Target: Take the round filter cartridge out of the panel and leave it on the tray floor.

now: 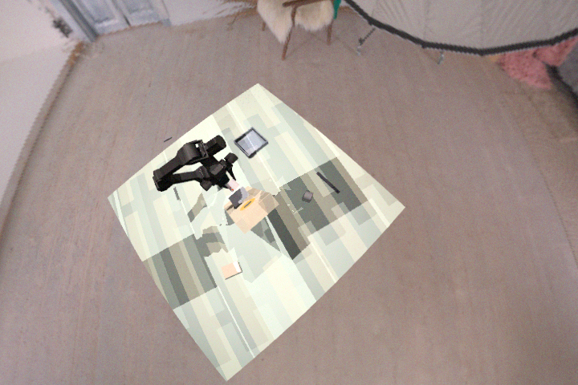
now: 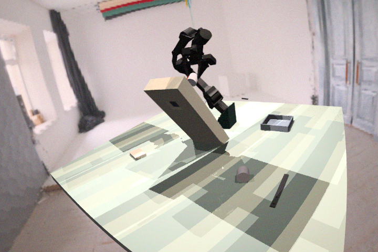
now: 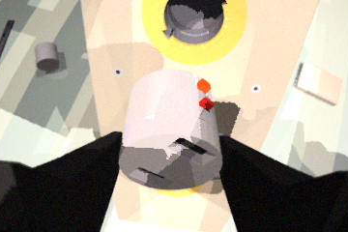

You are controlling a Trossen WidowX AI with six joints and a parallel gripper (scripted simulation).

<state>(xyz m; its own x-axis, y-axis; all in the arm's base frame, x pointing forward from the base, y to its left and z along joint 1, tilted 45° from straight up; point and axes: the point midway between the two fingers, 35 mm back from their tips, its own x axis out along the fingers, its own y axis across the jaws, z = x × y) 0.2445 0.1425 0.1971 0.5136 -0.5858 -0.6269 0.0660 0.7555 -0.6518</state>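
My gripper point(image 3: 170, 142) point(image 2: 193, 75) is shut on the round filter cartridge point(image 3: 167, 111) point(image 2: 192, 79) point(image 1: 232, 184), a pale pink cylinder with two narrow slots on its grey face and red marks on its side. The cartridge is out of the panel and held in the air just in front of it. The tan service panel point(image 3: 278, 43) point(image 2: 195, 109) point(image 1: 253, 213) leans tilted on the table. Its empty round socket with a yellow ring point(image 3: 153, 19) shows above the cartridge in the wrist view. The dark square tray point(image 2: 274, 127) point(image 1: 242, 148) stands apart on the table, beyond the panel.
A small grey cylinder point(image 2: 242, 174) point(image 1: 307, 196) point(image 3: 47, 56) and a dark flat bar point(image 2: 279, 190) point(image 1: 327, 181) point(image 3: 0, 50) lie on the table on one side of the panel. A small beige block point(image 2: 137, 154) point(image 1: 231, 269) point(image 3: 320, 83) lies on the other side.
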